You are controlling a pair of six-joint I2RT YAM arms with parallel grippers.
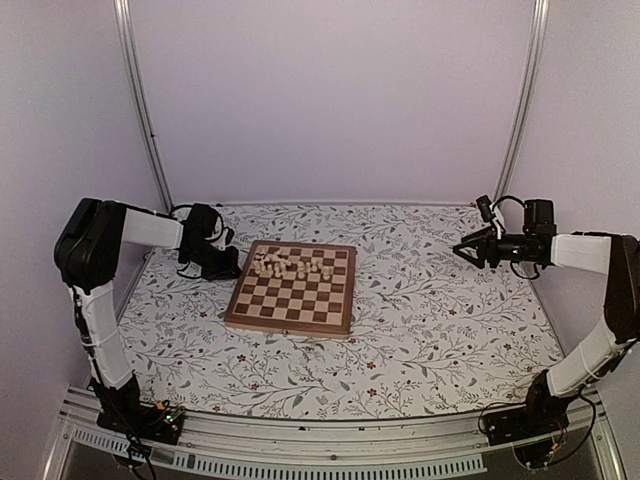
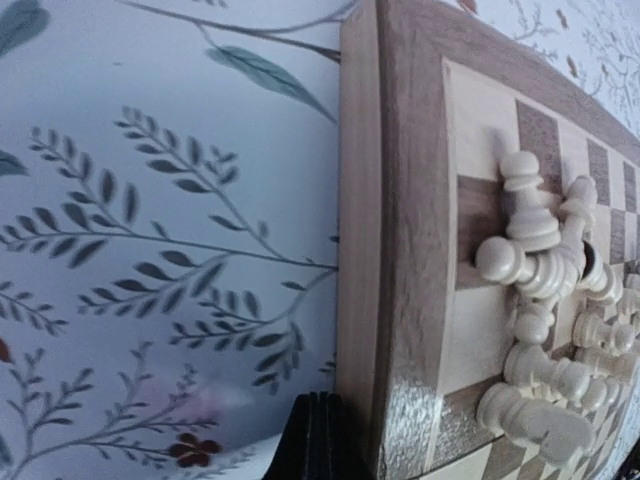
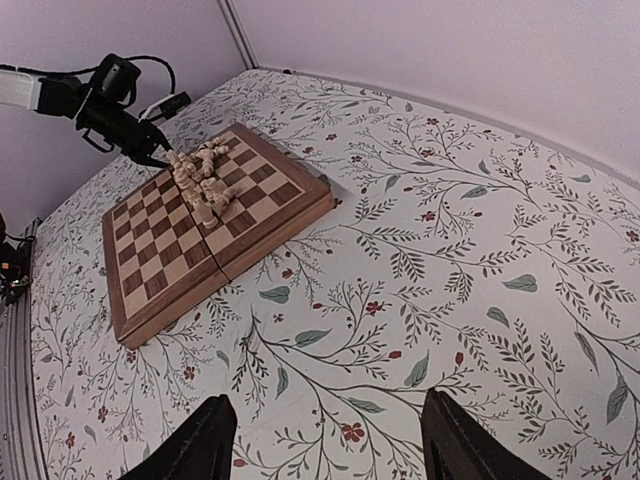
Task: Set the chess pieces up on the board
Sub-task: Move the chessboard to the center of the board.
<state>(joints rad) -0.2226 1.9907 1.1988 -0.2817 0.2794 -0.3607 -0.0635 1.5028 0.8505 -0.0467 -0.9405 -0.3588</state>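
My left gripper [image 1: 231, 268] was closed, holding nothing, its tip just beside the board [image 1: 290, 306] near the heaped chess pieces [image 1: 295, 266]. My right gripper [image 3: 325, 450] stood wide open, holding nothing, well apart from the board.

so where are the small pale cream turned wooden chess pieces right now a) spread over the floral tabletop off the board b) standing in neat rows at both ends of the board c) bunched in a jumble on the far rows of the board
c: the pale cream chess pieces sit heaped on the far rows of the brown-and-tan checkered wooden board, several tipped over.
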